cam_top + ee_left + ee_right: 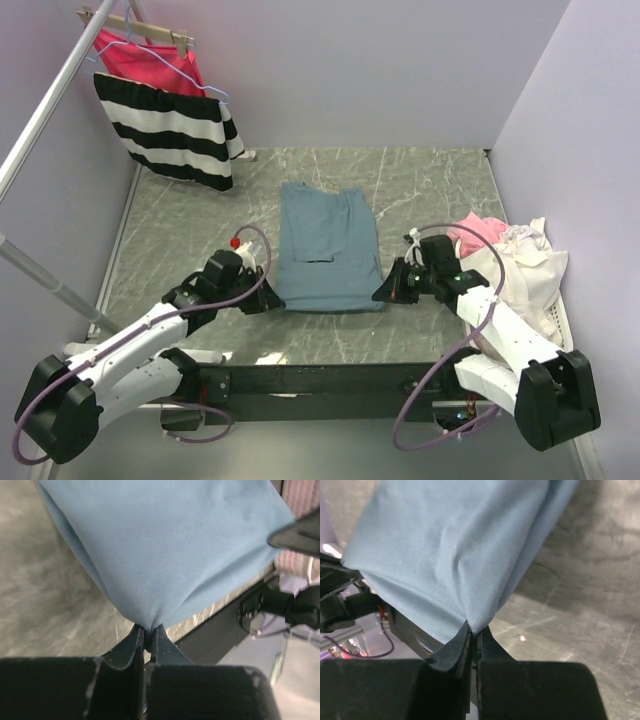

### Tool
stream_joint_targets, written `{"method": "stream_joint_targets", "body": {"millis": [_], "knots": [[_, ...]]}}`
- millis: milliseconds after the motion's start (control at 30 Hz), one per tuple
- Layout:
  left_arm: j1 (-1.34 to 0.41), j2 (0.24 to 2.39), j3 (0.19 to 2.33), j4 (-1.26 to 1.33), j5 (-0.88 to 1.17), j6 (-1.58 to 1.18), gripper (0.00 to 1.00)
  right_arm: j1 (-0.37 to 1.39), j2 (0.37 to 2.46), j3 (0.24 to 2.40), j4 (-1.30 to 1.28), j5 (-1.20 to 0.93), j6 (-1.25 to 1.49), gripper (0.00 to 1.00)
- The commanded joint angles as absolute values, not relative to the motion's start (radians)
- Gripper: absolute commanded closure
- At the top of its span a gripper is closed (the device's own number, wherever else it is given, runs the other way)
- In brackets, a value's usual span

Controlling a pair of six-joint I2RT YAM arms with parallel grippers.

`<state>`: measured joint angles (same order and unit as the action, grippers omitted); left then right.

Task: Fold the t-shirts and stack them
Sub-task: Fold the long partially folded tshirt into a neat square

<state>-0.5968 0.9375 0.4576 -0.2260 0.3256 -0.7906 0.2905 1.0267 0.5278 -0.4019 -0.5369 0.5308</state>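
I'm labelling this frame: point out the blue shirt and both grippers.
blue shirt [328, 245]: top view, middle of the cloth.
left gripper [148, 631]: left wrist view, between its fingertips, shut on the shirt.
right gripper [474, 631]: right wrist view, between its fingertips, shut on the shirt.

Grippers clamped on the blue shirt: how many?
2. The left gripper pinches the blue shirt at its near-left corner, the right gripper at its near-right corner. Each wrist view shows fingers shut on cloth. Neither is hidden.
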Motion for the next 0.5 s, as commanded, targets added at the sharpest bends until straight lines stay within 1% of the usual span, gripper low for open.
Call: {"method": "stream_joint_targets", "body": {"millis": [0, 67, 133, 200, 233, 267, 333, 367, 400, 467], "knots": [[-0.594, 0.963, 0.639, -0.331, 0.117, -0.746, 0.99, 0.285, 1.038, 0.693, -0.425, -0.467, 0.494, 1.00], [-0.591, 1.052, 0.725, -0.319, 0.037, -0.715, 0.99, 0.284, 1.113, 0.750, -0.394, -0.434, 0.486, 1.00], [-0.581, 1.126, 0.787, -0.288, 0.006, -0.663, 0.99, 0.281, 1.184, 0.853, -0.379, -0.402, 0.457, 1.00], [-0.572, 1.241, 0.874, -0.270, -0.024, -0.617, 0.99, 0.270, 1.303, 0.963, -0.373, -0.387, 0.437, 1.00], [-0.551, 1.279, 0.899, -0.235, -0.026, -0.601, 0.99, 0.267, 1.343, 1.000, -0.361, -0.382, 0.425, 1.00], [-0.539, 1.355, 0.954, -0.215, -0.025, -0.591, 0.99, 0.252, 1.430, 1.038, -0.357, -0.388, 0.420, 1.00], [-0.499, 1.435, 1.012, -0.181, -0.009, -0.555, 0.99, 0.241, 1.520, 1.159, -0.342, -0.408, 0.407, 1.00], [-0.486, 1.513, 1.070, -0.167, -0.008, -0.546, 0.99, 0.235, 1.610, 1.208, -0.359, -0.410, 0.403, 1.00], [-0.471, 1.555, 1.100, -0.154, 0.011, -0.528, 0.99, 0.226, 1.652, 1.291, -0.357, -0.416, 0.397, 1.00], [-0.430, 1.676, 1.200, -0.132, 0.029, -0.515, 0.99, 0.215, 1.776, 1.379, -0.371, -0.429, 0.396, 1.00]]}}
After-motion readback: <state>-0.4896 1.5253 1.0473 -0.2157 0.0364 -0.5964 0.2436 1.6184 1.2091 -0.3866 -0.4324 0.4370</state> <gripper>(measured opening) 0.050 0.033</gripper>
